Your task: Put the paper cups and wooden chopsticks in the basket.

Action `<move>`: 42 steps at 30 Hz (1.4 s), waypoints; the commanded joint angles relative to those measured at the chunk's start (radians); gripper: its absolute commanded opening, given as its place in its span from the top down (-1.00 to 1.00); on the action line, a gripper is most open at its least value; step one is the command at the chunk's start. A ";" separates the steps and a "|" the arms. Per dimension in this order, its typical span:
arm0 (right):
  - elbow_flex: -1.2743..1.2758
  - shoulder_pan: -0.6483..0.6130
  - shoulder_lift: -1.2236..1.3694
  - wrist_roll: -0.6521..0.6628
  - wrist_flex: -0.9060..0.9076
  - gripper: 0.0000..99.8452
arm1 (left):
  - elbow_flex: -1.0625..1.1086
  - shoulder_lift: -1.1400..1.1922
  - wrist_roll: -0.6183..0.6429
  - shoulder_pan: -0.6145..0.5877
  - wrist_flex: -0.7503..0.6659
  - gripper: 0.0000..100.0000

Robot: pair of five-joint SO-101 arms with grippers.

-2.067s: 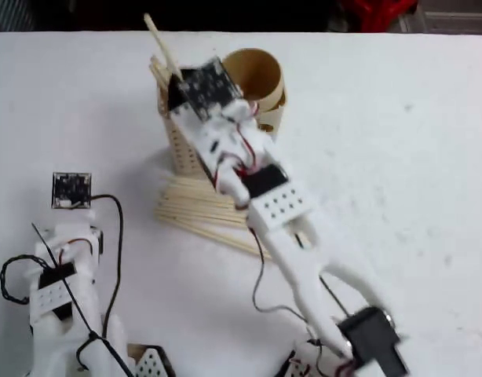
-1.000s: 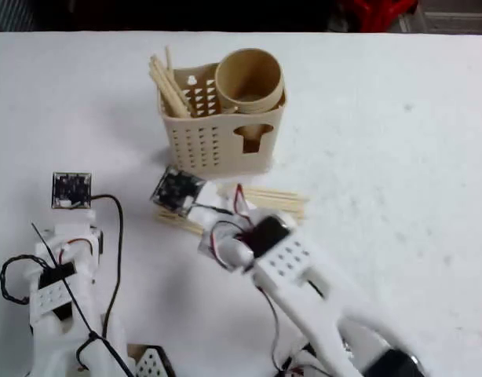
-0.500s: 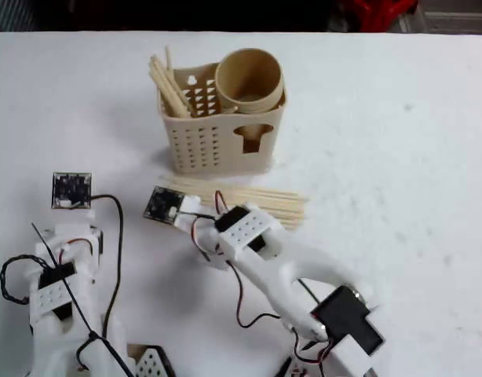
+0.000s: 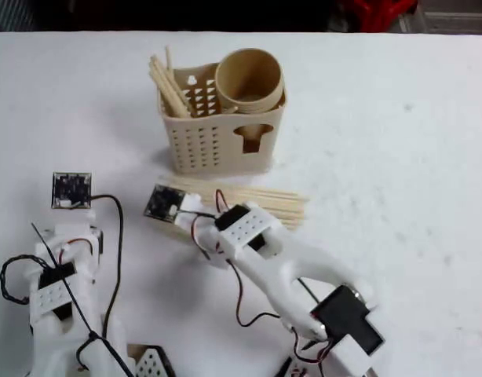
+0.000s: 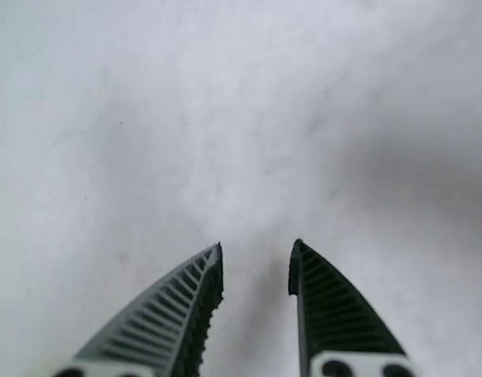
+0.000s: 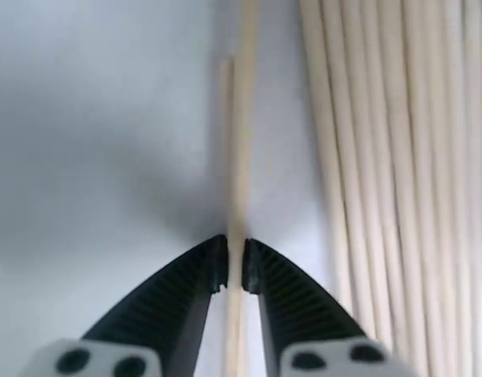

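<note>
1. Since two seconds ago, your right arm (image 4: 280,259) has left the basket (image 4: 217,145) and come down to the loose chopsticks (image 4: 264,200). Over the last half-second it has held position.
2. Your left gripper (image 5: 255,247) sits at the near left corner of the table (image 4: 398,157). Its fingers are parted by a moderate gap, with nothing between them and bare table surface beneath.
3. The basket stands near the far edge, left of centre. Bundled chopsticks (image 4: 164,78) lean upright in its left side, and a paper cup (image 4: 249,75) sits upright in its right side.
4. The loose chopsticks lie flat in a row on the table, just on the near side of the basket and parallel to its front wall.
5. Your right gripper (image 6: 235,259) is at the left end of that row. Its fingers are closed almost together on a single chopstick (image 6: 242,118), which lies slightly apart from the rest of the row. You cannot tell whether a second thin stick lies against it.
</note>
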 commanded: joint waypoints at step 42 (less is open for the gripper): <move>-1.619 0.185 0.179 -0.379 0.283 0.97 | -0.006 -0.024 -0.006 0.001 -0.011 0.69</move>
